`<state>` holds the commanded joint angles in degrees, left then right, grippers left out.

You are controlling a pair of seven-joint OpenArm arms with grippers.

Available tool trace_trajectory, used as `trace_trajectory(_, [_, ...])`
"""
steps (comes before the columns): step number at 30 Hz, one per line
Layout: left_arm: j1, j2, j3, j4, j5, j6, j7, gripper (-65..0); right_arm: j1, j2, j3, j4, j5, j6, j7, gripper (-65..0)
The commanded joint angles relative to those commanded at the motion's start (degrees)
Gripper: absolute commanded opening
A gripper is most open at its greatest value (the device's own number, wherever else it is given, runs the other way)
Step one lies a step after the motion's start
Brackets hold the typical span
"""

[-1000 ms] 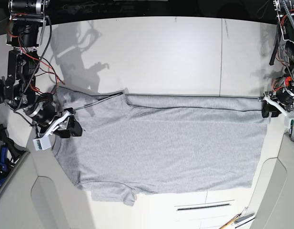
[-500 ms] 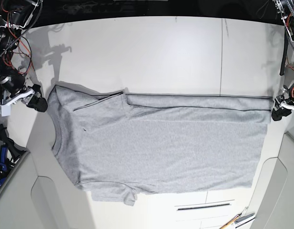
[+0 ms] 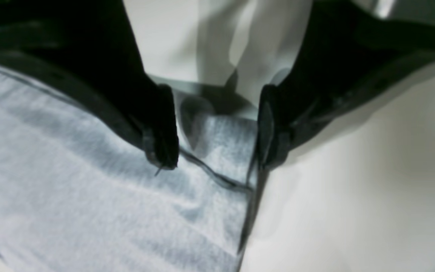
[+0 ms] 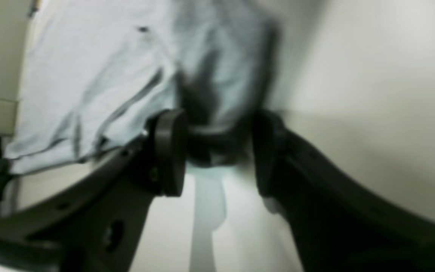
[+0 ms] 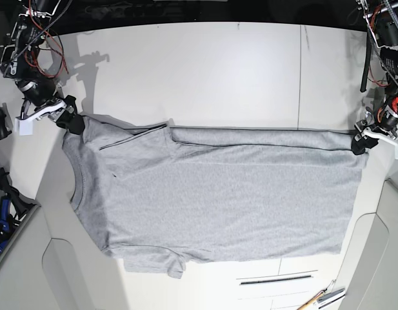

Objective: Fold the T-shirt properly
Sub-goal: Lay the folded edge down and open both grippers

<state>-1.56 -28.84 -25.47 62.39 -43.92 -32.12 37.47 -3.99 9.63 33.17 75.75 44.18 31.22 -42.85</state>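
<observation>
the t-shirt [image 5: 237, 200] lies spread across the pale surface [image 5: 218, 58], grey and wide, with a long folded band running along its far edge. at the t-shirt's far left part, as the base view shows it, a loose flap lies over the body with a slanting crease, and at its near left a small piece of cloth sticks out past the near edge.

the left end effector [image 3: 217, 132] is open at the t-shirt's far right corner, one finger over the cloth and the other at its side edge. the right end effector [image 4: 219, 155] is open too, its fingers on either side of the t-shirt's far left corner; whether either finger touches the cloth cannot be told.

a pen-like thing with an orange part [image 5: 312, 300] lies on the near side of the t-shirt, toward the right, apart from it.
</observation>
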Motion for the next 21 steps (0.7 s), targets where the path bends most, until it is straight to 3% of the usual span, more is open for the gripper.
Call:
trace_trajectory(9, [0.0, 1.53, 0.0, 0.0, 0.09, -0.02, -1.7, -29.2, 2.56, -1.25, -6.69, 0.0, -0.28, 0.04, 3.65, -36.8])
trace_trajectory(13, [0.0, 1.53, 0.0, 0.0, 0.09, -0.09, -1.68, -38.6, 4.39, -1.25, -6.69, 0.0, -0.5, 0.04, 3.72, -37.3])
trace_trajectory(14, [-0.02, 1.53, 0.0, 0.0, 0.07, -0.09, -1.7, -42.9, 4.61, -1.22, -6.69, 0.0, -0.48, 0.02, 3.69, -39.7])
trace_trajectory(18, [-0.02, 1.53, 0.02, 0.0, 0.09, -0.24, -3.45, -65.0, 4.61, -1.25, -6.67, 0.0, -0.96, 0.09, 3.8, -59.2])
trace_trajectory(19, [-0.02, 1.53, 0.02, 0.0, 0.09, -0.24, -3.96, -65.0, 4.61, -1.25, -6.69, 0.0, -1.64, 0.09, 4.02, -63.5])
trace_trajectory(21, [-0.02, 1.51, 0.02, 0.0, 0.28, -0.83, -4.72, -65.0, 4.61, -1.22, -6.67, 0.0, -3.15, 0.11, 4.52, -65.0])
